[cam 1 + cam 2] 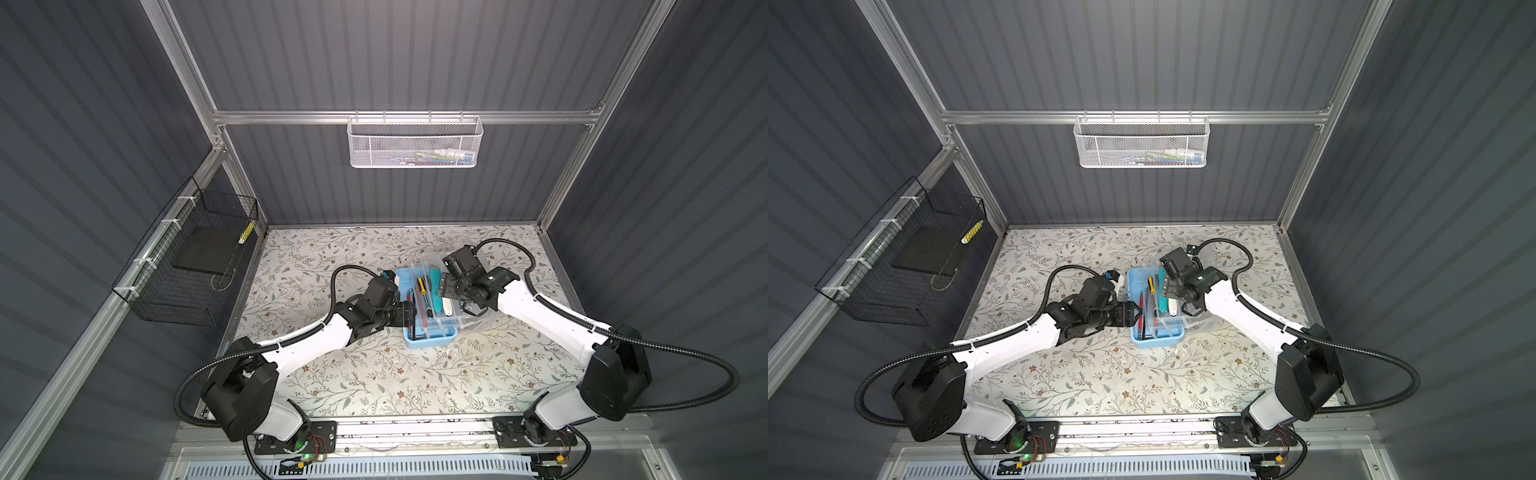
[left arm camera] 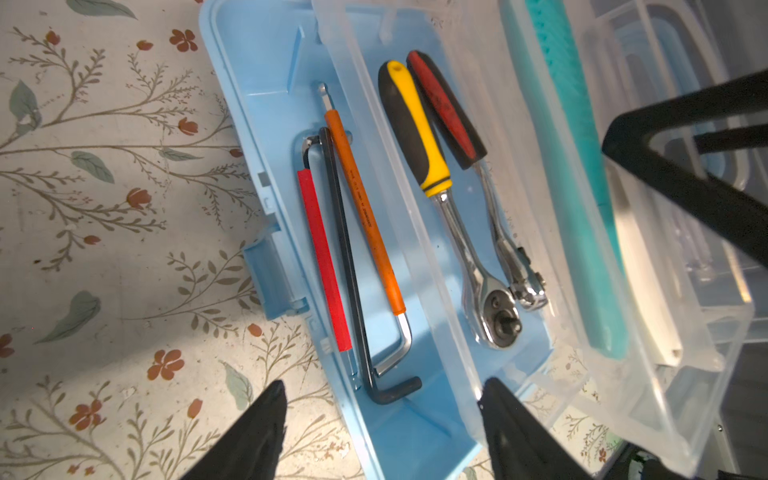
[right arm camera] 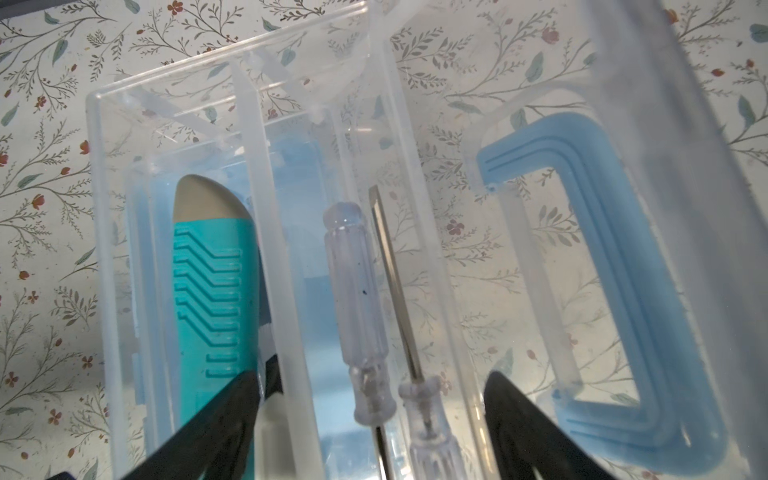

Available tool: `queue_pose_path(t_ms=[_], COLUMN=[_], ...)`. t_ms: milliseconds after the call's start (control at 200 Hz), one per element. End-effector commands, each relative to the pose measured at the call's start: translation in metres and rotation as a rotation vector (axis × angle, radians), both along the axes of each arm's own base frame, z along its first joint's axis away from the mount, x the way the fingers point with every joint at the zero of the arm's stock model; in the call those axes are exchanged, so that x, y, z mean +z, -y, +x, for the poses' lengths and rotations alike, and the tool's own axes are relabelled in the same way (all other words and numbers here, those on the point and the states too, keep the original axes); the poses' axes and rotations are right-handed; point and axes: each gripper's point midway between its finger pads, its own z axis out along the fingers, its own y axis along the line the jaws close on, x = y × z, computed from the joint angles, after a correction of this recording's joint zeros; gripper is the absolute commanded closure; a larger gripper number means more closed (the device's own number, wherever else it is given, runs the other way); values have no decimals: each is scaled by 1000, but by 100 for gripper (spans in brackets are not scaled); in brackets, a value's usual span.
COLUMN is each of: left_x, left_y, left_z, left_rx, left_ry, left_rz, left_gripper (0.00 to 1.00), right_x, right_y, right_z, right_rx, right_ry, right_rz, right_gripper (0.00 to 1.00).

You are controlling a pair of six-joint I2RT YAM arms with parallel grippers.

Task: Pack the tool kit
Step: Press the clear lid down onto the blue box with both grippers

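Observation:
The tool kit (image 1: 428, 340) (image 1: 1156, 340), a light-blue box, lies open at the middle of the table with its clear lid (image 1: 473, 320) folded to the right. In the left wrist view the box floor (image 2: 257, 83) holds hex keys (image 2: 365, 208) and two ratchets. A clear tray (image 2: 469, 266) over it carries a teal knife (image 2: 582, 208). My left gripper (image 1: 409, 313) (image 2: 382, 399) is open at the box's left side, gripping nothing. My right gripper (image 1: 442, 291) (image 3: 370, 390) hangs open over the tray, straddling two clear screwdrivers (image 3: 357, 299) beside the knife (image 3: 212, 291). The blue handle (image 3: 623, 291) shows through the lid.
A white mesh basket (image 1: 415, 143) hangs on the back rail with small items inside. A black wire basket (image 1: 187, 266) is tied to the left wall rail. Grey panel walls close in the floral table (image 1: 374, 382) on three sides.

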Motion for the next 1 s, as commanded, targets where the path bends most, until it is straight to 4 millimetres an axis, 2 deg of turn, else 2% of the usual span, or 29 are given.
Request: queue_pose_path(t_ms=[0,225,745,996], left_x=[-10,-20,9,-1], left_y=[0,3,6,13], left_z=[-2,8,3,2], left_rx=[-27,-21,2,-15], left_ry=[-6,-8,24,-15], left_rz=[42,90,-36,-39], left_gripper=[23,24,19,18], right_x=[10,9,9,8], right_y=[-19,-26,-35,-38], right_z=[6,8,9,9], right_rx=[5,14,32,39], right_ry=[30,36,47,47], right_rz=[40,31,21,19], right_gripper=[14,14,13,13])
